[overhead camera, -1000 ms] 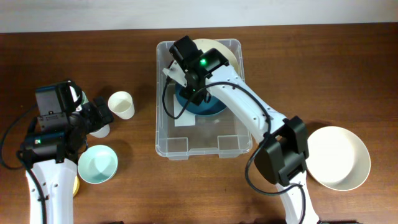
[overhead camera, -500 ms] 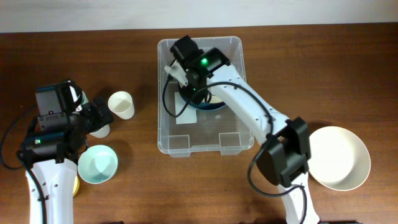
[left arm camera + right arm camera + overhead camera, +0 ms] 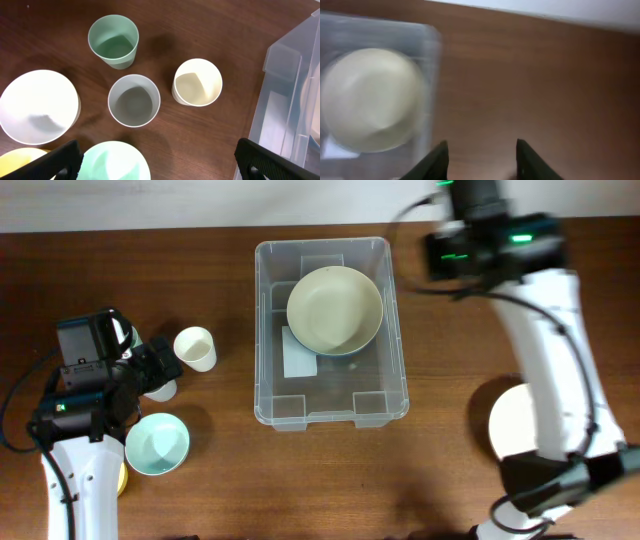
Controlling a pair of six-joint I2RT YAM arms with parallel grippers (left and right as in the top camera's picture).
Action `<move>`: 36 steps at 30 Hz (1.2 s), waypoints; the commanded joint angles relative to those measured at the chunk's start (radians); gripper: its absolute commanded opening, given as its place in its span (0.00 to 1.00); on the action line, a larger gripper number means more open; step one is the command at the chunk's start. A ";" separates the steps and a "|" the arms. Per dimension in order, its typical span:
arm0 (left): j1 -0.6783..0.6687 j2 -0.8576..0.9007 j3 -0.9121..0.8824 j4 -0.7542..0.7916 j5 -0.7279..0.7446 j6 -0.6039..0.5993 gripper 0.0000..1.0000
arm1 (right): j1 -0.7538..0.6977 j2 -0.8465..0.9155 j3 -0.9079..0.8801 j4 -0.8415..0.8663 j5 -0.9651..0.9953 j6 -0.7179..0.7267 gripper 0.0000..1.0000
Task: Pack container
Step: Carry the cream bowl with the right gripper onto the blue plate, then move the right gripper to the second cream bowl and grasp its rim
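**Inspector:** You are working at a robot test bench. I record this as a laboratory set-up, not a kitchen.

**Operator:** On what evidence?

**Inspector:** Your left arm (image 3: pixel 80 405) and right arm (image 3: pixel 552 350) are white jointed machines with black housings, and a green status light (image 3: pixel 519 237) glows on the right one. Both stand at a plain brown wooden desk (image 3: pixel 130 265) set against a bare white wall (image 3: pixel 200 200). Your tableware is pastel and loosely laid out: a cream cup (image 3: pixel 195 348), a mint bowl (image 3: pixel 157 444) and a clear container (image 3: pixel 268 365).
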 commanded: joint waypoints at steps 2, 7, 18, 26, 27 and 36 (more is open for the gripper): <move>0.002 -0.002 0.023 0.017 0.004 -0.009 0.99 | -0.164 0.000 -0.002 -0.112 0.023 0.167 0.45; 0.002 -0.002 0.023 0.025 0.004 -0.009 0.99 | -0.283 0.025 -0.076 -0.251 0.027 0.331 0.45; 0.002 -0.002 0.023 0.025 0.013 -0.009 0.99 | -0.330 0.027 -0.566 -0.132 0.035 0.538 0.53; 0.002 -0.002 0.023 0.024 0.015 -0.009 0.99 | -0.331 0.027 -0.901 0.164 0.084 0.621 0.59; 0.002 -0.002 0.023 0.024 0.015 -0.009 0.99 | -0.331 0.027 -0.929 0.201 0.084 0.620 0.60; 0.002 -0.002 0.023 0.024 0.015 -0.009 0.99 | -0.331 0.027 -1.075 0.418 0.084 0.620 0.68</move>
